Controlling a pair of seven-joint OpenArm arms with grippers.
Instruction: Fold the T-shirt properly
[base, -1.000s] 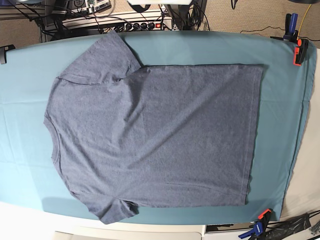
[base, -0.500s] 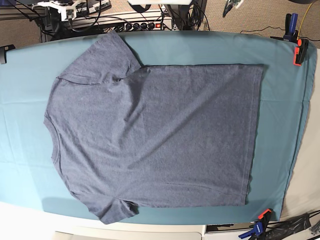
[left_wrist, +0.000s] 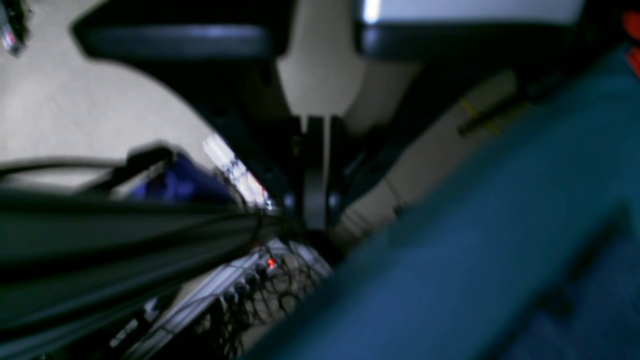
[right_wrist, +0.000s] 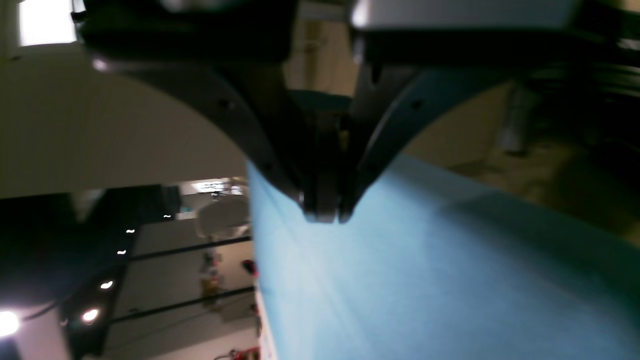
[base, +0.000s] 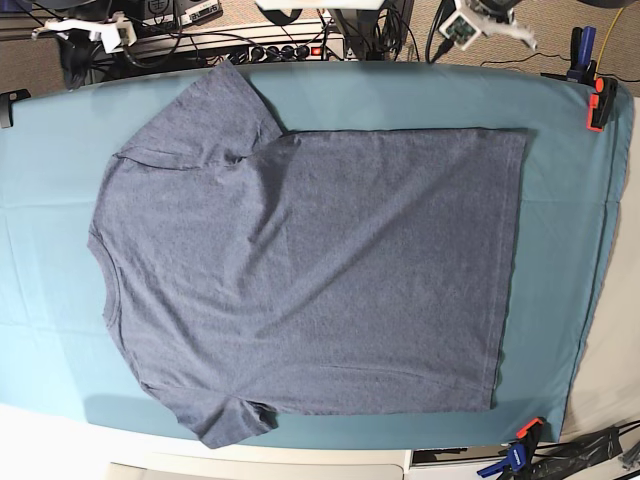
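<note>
1. The heathered slate-blue cotton T-shirt (base: 300, 270) lies spread flat on the teal-clothed counter (base: 560, 250), neck at the base view's left, hem at its right.
2. The left gripper (left_wrist: 316, 220) is closed and empty, beyond the counter's far edge.
3. The right gripper (right_wrist: 325, 217) is likewise closed, holding nothing, above bare teal cloth.

The T-shirt (base: 310, 270) is showing as matt, heathered knit cloth. The tablecloth (base: 560, 250) covering the desk is looking smooth, matt woven fabric, and the clamp (base: 598, 103) is appearing glossy plastic.
</note>
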